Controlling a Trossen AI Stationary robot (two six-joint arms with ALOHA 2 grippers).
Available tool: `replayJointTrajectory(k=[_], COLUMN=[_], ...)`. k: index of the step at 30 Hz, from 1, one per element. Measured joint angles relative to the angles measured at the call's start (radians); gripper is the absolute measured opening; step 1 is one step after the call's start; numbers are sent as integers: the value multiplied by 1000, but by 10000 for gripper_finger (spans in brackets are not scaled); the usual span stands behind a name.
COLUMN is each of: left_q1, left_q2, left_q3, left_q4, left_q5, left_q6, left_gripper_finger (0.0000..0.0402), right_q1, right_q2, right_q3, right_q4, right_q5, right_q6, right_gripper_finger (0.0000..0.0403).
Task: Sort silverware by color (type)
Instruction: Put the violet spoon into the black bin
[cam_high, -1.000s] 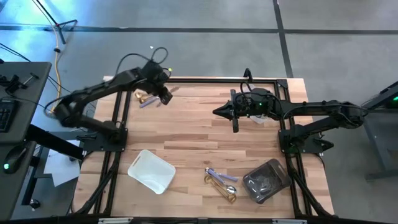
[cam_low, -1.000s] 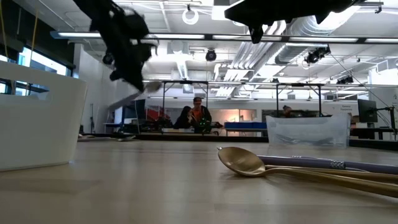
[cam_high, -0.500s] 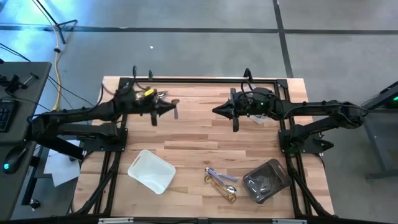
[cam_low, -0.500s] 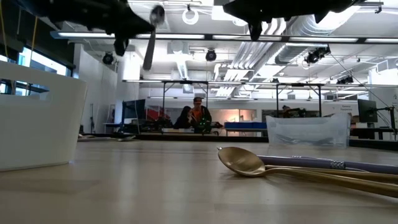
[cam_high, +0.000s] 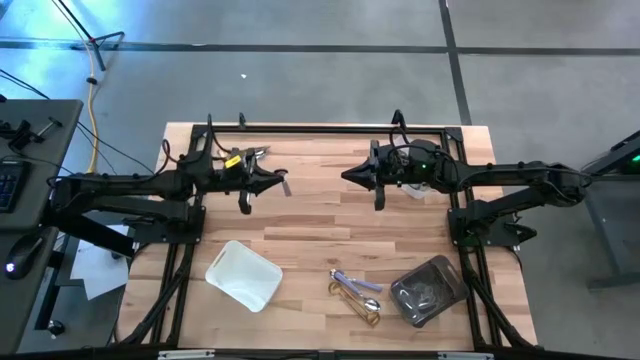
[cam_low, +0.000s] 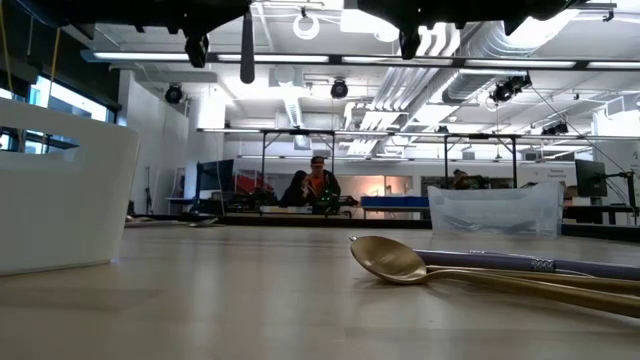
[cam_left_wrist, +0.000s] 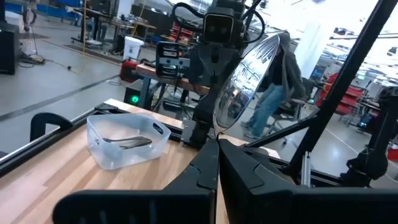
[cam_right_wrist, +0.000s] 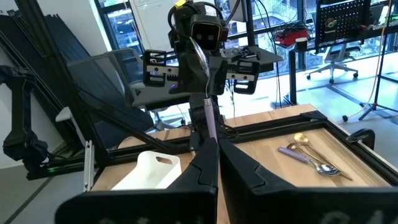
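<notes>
Left gripper (cam_high: 275, 182), upper left of high view, clamping silver spoon (cam_left_wrist: 245, 78). Holding still; clear tray (cam_high: 428, 290), lower right. Right gripper (cam_high: 347, 178) pinched together, upper middle, holding nothing. More silverware (cam_high: 356, 293) lying lower middle on bench (cam_high: 320, 225).

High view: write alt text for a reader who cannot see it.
Two dark arms face each other over a wooden table; the left gripper holds a spoon, the right gripper is shut. A white tray, loose silverware and clear tray lie nearer the front.
</notes>
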Motion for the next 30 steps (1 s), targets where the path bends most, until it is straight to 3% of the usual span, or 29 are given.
replayJointTrajectory(k=[30], left_q1=[1], left_q2=[0], left_q3=[0], left_q4=[0], left_q5=[11], left_q6=[-11], left_gripper_finger=[0], right_q1=[0], right_q2=[0], right_q3=[0], right_q4=[-1], right_q5=[0], right_q6=[-4], right_gripper_finger=[0])
